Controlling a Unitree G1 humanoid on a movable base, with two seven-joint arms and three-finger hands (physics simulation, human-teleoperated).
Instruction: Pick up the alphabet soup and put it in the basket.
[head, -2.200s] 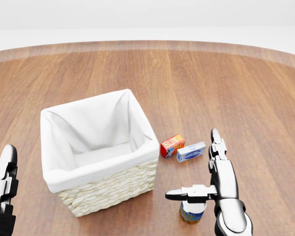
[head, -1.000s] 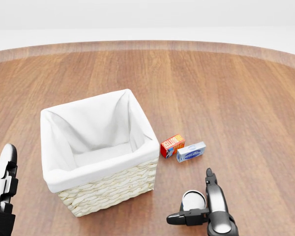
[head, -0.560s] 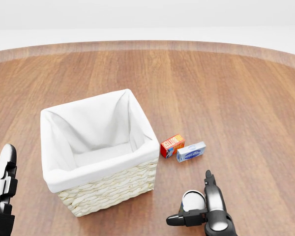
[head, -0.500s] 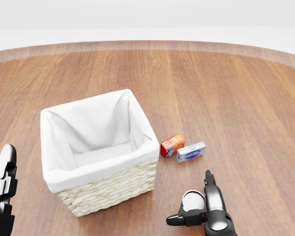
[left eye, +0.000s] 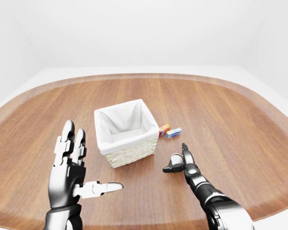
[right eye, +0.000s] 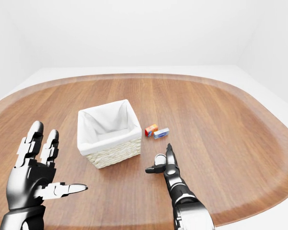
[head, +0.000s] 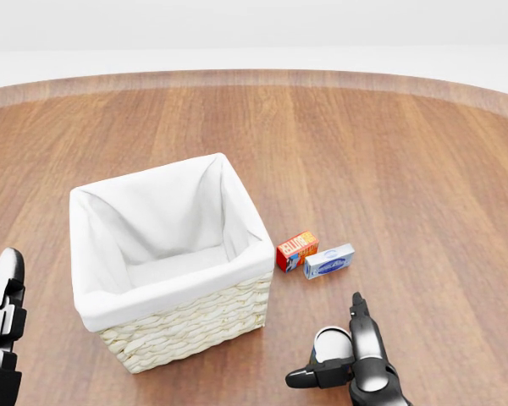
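The basket (head: 171, 269) sits on the worktop (head: 389, 144), left of the middle in the head view. Just right of the basket lie two small boxes (head: 297, 250) (head: 328, 261), side by side and touching. The first box is nearer the basket.

Below the boxes in the head view, near the bottom edge, stands the soup can (head: 330, 344). It is well apart from the boxes and a little to the right of the basket's lower corner. The right hand (head: 356, 359) is at the can, with one of its fingers (head: 308, 376) reaching left below the can and the others up along its right side.

The left hand (left eye: 72, 172) is raised far to the left of the basket, apart from it, near the bottom of the left-eye view.
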